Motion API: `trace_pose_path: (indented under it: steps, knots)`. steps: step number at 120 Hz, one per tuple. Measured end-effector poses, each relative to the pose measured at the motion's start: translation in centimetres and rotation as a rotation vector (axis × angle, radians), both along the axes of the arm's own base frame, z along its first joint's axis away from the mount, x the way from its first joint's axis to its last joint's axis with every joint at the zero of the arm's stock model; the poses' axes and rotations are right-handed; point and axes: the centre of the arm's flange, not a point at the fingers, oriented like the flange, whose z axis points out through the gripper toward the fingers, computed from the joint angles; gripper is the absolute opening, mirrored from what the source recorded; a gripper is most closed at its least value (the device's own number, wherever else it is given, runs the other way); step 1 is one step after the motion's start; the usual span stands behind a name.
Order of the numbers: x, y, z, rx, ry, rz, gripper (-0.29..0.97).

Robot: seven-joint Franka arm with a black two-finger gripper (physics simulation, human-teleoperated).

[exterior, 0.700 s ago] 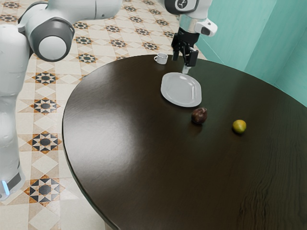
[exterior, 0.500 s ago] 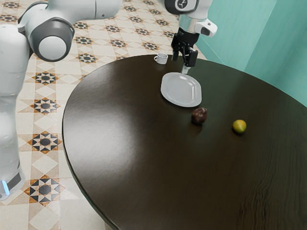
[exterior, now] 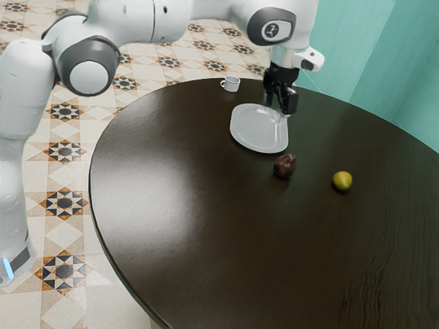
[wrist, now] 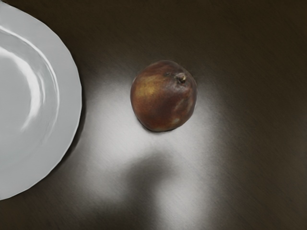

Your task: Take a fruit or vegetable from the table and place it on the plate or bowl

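Hiding part of plate (exterior: pixel 252 130) rim: gripper (exterior: pixel 282 115).

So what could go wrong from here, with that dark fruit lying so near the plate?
The gripper hangs open over the dark fruit, not over the plate. The fruit is round and loose on the table; an off-centre squeeze might send it rolling, perhaps toward the yellow fruit. It also lies close beside the plate, so a finger might clip the rim.
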Motion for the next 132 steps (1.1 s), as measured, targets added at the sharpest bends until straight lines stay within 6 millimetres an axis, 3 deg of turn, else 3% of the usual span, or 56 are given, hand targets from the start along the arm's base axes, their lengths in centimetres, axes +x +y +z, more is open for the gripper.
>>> trace_pose_path:
  steps: [13,36,63,112,132]
  knots:
    - [1.6,-0.5,-0.7,-0.011,-0.039,-0.001,0.68]
    - [2.7,-1.5,-1.4,-0.021,-0.066,-0.012,0.68]
    - [3.6,-6.0,-3.3,0.029,-0.046,-0.111,0.68]
    - [2.4,-5.5,-4.5,0.097,0.116,-0.138,0.68]
    - [2.7,-5.0,-7.0,0.107,0.175,-0.163,0.68]
